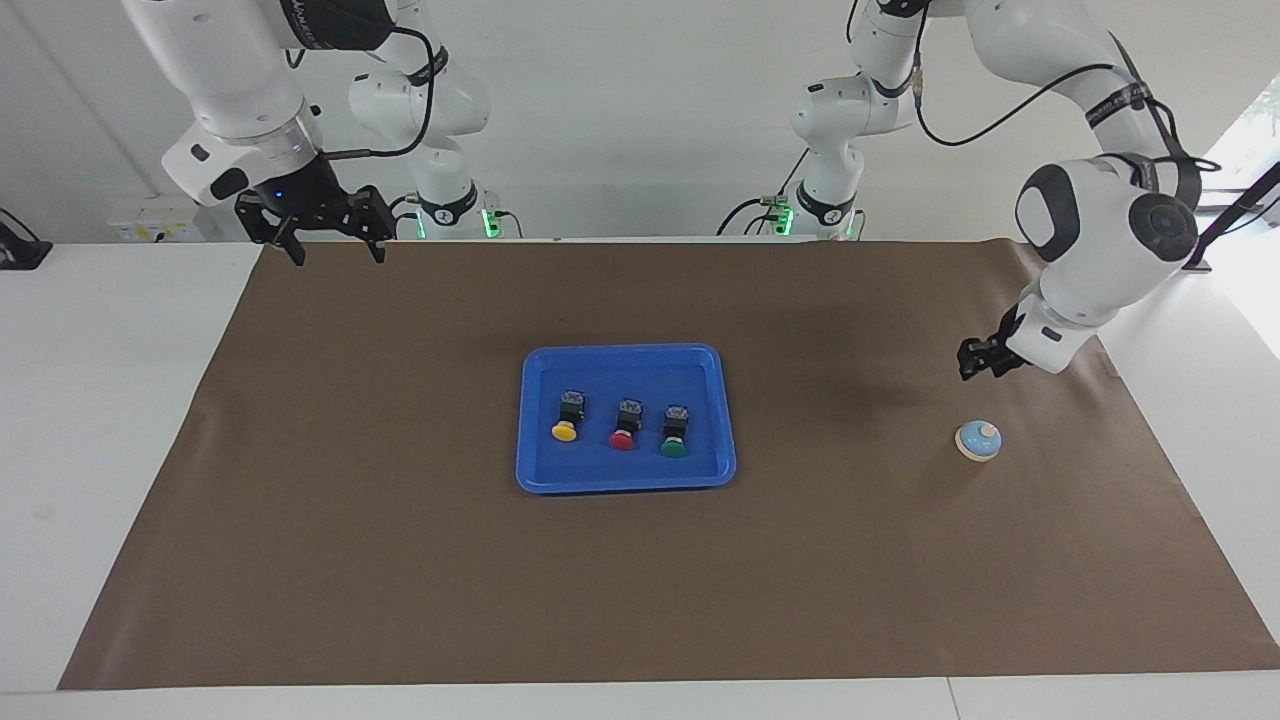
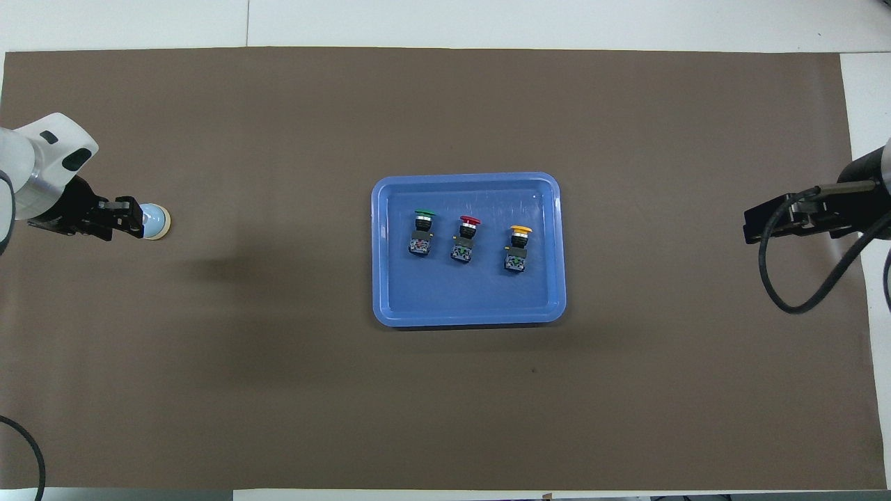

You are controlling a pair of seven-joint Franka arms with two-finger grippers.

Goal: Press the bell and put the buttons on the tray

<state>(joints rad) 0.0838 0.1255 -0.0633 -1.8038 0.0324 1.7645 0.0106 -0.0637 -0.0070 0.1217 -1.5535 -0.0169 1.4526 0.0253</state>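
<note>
The light-blue bell (image 1: 978, 440) with its cream knob stands on the brown mat toward the left arm's end of the table. My left gripper (image 1: 976, 359) hangs in the air above the bell, apart from it. In the overhead view this gripper (image 2: 129, 217) covers part of the bell (image 2: 158, 222). The blue tray (image 1: 527, 470) sits mid-table with three buttons lying in a row inside it: yellow (image 1: 564, 431), red (image 1: 622, 440) and green (image 1: 673, 448). My right gripper (image 1: 335, 248) waits open and holds nothing, raised over the mat's edge by its own base.
A brown paper mat (image 1: 400, 560) covers most of the white table (image 1: 100, 400). A black cable (image 2: 800, 278) loops down from the right arm. Nothing else stands on the mat besides the tray (image 2: 390, 316) and the bell.
</note>
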